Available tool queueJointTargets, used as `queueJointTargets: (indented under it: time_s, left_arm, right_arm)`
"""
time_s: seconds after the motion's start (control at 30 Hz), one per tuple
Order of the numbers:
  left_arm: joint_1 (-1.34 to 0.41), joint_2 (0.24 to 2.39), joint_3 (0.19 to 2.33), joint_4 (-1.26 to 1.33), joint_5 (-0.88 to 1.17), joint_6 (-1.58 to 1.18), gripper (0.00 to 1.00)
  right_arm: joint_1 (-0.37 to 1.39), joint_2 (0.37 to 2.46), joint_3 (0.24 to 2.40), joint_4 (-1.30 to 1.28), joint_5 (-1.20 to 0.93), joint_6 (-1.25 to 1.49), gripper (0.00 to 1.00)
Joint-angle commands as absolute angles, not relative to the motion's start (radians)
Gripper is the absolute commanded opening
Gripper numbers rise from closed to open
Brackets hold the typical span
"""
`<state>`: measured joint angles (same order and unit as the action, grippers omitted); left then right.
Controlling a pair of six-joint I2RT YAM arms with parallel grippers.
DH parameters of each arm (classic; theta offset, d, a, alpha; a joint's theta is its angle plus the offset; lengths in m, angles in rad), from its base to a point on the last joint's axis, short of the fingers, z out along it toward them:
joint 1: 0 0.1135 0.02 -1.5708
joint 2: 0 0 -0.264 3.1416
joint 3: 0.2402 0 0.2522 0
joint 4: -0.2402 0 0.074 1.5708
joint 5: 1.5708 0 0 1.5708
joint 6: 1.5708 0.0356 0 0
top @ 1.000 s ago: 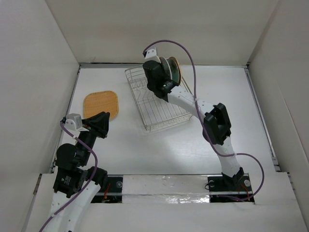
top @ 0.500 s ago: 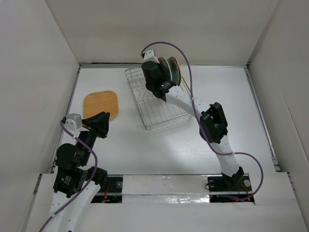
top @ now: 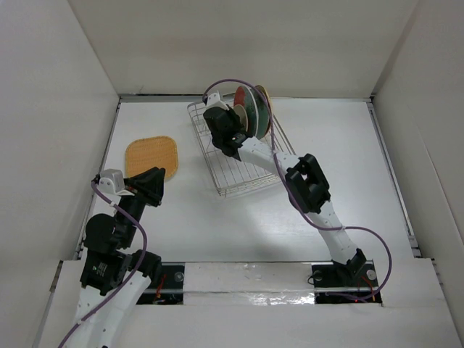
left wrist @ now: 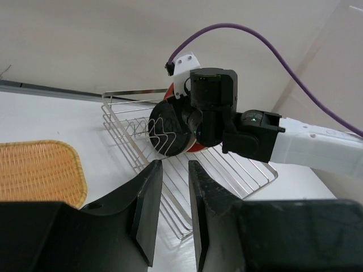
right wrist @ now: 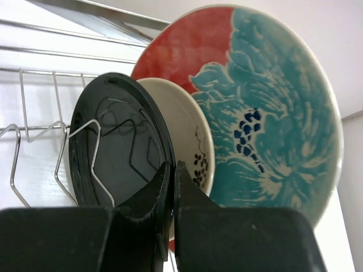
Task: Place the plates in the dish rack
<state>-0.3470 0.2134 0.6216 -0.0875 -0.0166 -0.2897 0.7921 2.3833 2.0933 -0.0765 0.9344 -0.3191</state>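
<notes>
The silver wire dish rack (top: 246, 190) stands at the back middle of the table. Several plates stand on edge at its far end, among them the red plate with a teal flower (top: 244, 100). In the right wrist view that red plate (right wrist: 272, 113) stands behind a cream leaf-patterned plate (right wrist: 195, 141). My right gripper (right wrist: 173, 170) is shut on the rim of the glossy black plate (right wrist: 113, 153), held upright among the rack's prongs. The orange-tan woven-look plate (top: 152, 156) lies flat on the table left of the rack. My left gripper (top: 152, 185) is open and empty, just near of that plate.
White walls enclose the table on three sides. In the left wrist view the right arm (left wrist: 306, 150) reaches over the rack (left wrist: 130, 144) from the right, and the orange-tan plate (left wrist: 34, 170) lies at the left. A purple cable (top: 217, 87) loops above the right wrist.
My right gripper has moved down at the rack with the black plate. The left arm has not moved.
</notes>
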Motion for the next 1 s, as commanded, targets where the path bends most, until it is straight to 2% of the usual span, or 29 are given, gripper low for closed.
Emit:
queueJointTargets:
  time_s: [0.0,0.1,0.13,0.17,0.23,0.33,0.4,0.43,0.47,0.5,0.53,0.6,0.77,0.9,0.97]
  left_arm:
    - [-0.351,0.23,0.634,-0.046,-0.029,-0.288,0.23]
    - [-0.351,0.253,0.634,-0.046,-0.043,-0.29,0.23]
    - [-0.351,0.27,0.635,-0.048,-0.049,-0.29,0.23]
    - [-0.351,0.281,0.635,-0.049,-0.067,-0.294,0.23]
    - [-0.351,0.319,0.638,-0.057,-0.096,-0.313,0.25]
    - [-0.327,0.392,0.646,-0.067,-0.112,-0.35,0.3]
    - [-0.298,0.434,0.65,-0.064,-0.084,-0.392,0.36]
    - [-0.285,0.472,0.655,-0.057,-0.077,-0.405,0.38]
    - [-0.285,0.494,0.66,-0.058,-0.072,-0.416,0.41]
    - [-0.285,0.514,0.666,-0.06,-0.074,-0.44,0.42]
    - [-0.285,0.55,0.67,-0.057,-0.077,-0.455,0.43]
    - [-0.285,0.59,0.672,-0.046,-0.089,-0.485,0.45]
    - [-0.189,0.704,0.626,-0.006,-0.092,-0.667,0.44]
    - [-0.017,0.761,0.511,0.121,-0.042,-0.827,0.44]
    - [0.064,0.808,0.434,0.166,-0.032,-0.926,0.45]
  right_arm:
    - [0.81,2.375,2.115,-0.066,0.94,-0.285,0.01]
    - [0.822,2.359,2.092,-0.063,0.939,-0.252,0.27]
    - [0.822,2.338,2.086,-0.063,0.936,-0.227,0.45]
    - [0.822,2.323,2.071,-0.069,0.931,-0.212,0.52]
    - [0.831,2.249,2.046,-0.077,0.896,-0.151,0.62]
    - [0.831,2.143,1.948,-0.08,0.815,-0.086,0.7]
    - [0.842,2.004,1.864,-0.058,0.744,-0.019,0.7]
    - [0.851,1.95,1.75,-0.04,0.718,-0.002,0.7]
    - [0.851,1.837,1.683,-0.003,0.698,0.067,0.63]
    - [0.865,1.782,1.614,0.036,0.645,0.099,0.53]
    - [0.865,1.723,1.471,0.064,0.614,0.129,0.25]
    - [0.891,1.563,1.329,0.155,0.55,0.222,0.01]
    - [0.927,1.338,0.969,0.279,0.445,0.371,0.0]
    - [0.963,1.227,0.862,0.253,0.43,0.379,0.11]
    - [0.985,1.163,0.839,0.215,0.419,0.365,0.2]
